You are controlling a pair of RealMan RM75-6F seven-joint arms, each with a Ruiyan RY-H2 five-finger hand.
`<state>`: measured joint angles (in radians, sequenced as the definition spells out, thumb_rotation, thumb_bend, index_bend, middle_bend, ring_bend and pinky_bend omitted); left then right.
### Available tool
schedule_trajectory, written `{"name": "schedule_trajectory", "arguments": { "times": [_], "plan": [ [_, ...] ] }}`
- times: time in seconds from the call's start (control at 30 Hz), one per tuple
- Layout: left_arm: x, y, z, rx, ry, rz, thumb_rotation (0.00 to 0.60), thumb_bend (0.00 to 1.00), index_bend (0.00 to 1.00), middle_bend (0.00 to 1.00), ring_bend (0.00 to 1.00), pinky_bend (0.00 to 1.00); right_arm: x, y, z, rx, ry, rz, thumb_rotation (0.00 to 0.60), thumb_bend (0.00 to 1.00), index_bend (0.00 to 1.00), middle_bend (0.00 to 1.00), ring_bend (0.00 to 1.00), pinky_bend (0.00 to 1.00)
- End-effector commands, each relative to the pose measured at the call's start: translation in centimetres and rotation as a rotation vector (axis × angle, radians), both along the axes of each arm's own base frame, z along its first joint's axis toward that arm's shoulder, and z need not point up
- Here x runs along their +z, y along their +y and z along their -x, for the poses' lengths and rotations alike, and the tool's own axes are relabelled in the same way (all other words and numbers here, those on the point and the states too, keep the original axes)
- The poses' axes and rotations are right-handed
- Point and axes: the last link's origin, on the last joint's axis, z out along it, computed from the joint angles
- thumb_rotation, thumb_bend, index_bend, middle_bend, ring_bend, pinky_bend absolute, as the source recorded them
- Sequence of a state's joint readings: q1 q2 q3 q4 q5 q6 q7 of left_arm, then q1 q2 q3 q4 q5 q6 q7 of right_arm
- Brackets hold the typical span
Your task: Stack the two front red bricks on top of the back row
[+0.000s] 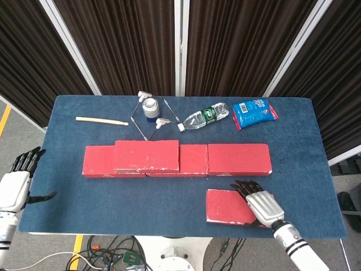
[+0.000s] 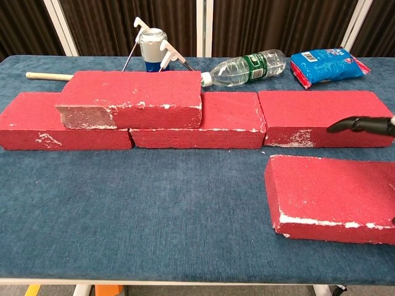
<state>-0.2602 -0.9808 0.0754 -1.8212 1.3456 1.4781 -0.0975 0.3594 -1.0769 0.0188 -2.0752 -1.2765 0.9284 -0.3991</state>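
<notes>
Red bricks: back row (image 1: pixel 239 159) of three runs across the table's (image 1: pixel 169 197) middle, with one stacked brick (image 1: pixel 146 156) already on top, spanning the left and centre bricks. Remaining front brick (image 1: pixel 231 206) lies flat near the table's front edge, right of centre, apart from the row. Right robot hand (image 1: pixel 260 204) is over the right part of that brick, fingers extended toward the row; can't tell if it touches or grips. Left robot hand (image 1: pixel 16 183) hangs off the table's left edge, fingers spread, holding nothing. Along the back edge: wooden stick (image 1: pixel 101 120), white-and-blue can (image 1: pixel 150 106), plastic water bottle (image 1: pixel 204 117), blue packet (image 1: pixel 254 112).
</notes>
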Motion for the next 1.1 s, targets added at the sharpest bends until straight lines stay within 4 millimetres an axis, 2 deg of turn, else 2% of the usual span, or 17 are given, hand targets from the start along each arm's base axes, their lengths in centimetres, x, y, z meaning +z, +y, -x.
{"name": "schedule_trajectory", "arguments": {
  "times": [0.03, 0.23, 0.63, 1.1],
  "plan": [
    [0.1, -0.3, 0.5, 0.005, -0.019, 0.016, 0.6, 0.01, 0.01, 0.0, 0.0, 0.0, -1.3, 0.6, -0.7, -0.004, 0.007, -0.042, 0.6, 0.0, 0.0, 0.0, 0.0, 0.0],
    [-0.1, -0.5, 1.0, 0.009, -0.039, 0.031, 0.6, 0.01, 0.01, 0.0, 0.0, 0.0, -2.0, 1.2, -0.5, -0.028, 0.032, -0.04, 0.6, 0.0, 0.0, 0.0, 0.0, 0.0],
    [-0.8, -0.6, 1.3, 0.012, -0.04, 0.04, 0.6, 0.01, 0.01, 0.0, 0.0, 0.0, -3.2, 0.5, 0.5, -0.069, 0.048, -0.027, 0.6, 0.0, 0.0, 0.0, 0.0, 0.0],
    [-1.0, -0.6, 1.3, 0.002, -0.057, 0.044, 0.6, 0.01, 0.01, 0.0, 0.0, 0.0, -3.9, 0.2, 1.8, -0.128, 0.033, -0.011, 0.6, 0.0, 0.0, 0.0, 0.0, 0.0]
  ]
}}
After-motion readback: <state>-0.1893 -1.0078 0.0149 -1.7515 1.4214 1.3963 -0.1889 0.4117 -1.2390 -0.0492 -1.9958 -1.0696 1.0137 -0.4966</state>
